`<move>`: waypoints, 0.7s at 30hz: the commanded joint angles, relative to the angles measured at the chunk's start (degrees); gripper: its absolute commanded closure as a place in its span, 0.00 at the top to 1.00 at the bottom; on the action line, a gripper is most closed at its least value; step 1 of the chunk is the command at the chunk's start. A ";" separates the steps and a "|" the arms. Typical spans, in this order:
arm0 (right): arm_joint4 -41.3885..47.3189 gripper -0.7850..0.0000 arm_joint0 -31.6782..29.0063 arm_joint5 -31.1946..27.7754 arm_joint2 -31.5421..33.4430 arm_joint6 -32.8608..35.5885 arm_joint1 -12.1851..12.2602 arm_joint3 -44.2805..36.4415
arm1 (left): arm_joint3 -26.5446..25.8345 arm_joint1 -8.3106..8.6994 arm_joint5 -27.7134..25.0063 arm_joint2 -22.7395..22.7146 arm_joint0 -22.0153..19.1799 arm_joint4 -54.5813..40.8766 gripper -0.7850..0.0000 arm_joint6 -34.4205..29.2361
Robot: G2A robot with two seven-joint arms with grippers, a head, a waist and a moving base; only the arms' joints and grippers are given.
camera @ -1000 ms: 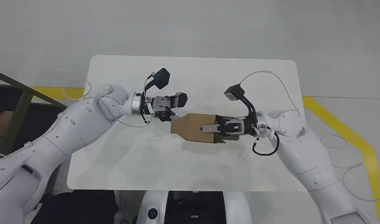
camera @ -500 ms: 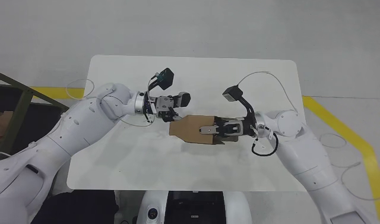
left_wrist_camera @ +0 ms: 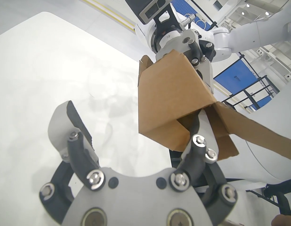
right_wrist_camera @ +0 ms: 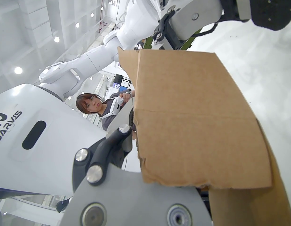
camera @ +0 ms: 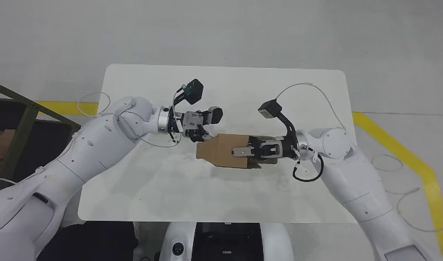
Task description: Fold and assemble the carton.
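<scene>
Over the last second the carton had shifted a little toward the robot's left, carried by the right arm, and the left arm had edged in against its end. The brown carton hung between the two arms over the middle of the surface, lying lengthwise from one arm to the other.

The right jaws were clenched on the carton's right end, with the top finger lying flat along its upper panel.

The left jaws stood spread apart at the opposite, open end. In the left wrist view one finger was tucked inside the carton's mouth, against an inner wall. The other finger hung free over the bare surface, well apart from the cardboard. A loose flap stuck out sideways from that open end.
</scene>
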 commanded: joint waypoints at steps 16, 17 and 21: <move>0.96 0.00 -0.32 -0.23 0.67 -0.81 0.13 0.42 | 1.18 -0.99 0.00 -2.47 1.35 0.78 1.00 -0.43; 1.15 0.00 -0.41 -0.34 0.91 -0.94 0.17 0.53 | 1.14 -0.91 0.00 -2.78 1.59 0.69 1.00 -0.37; 1.81 0.00 -0.94 -0.51 1.95 -1.61 0.35 0.89 | 1.28 -0.25 0.00 -5.10 3.03 2.12 1.00 1.29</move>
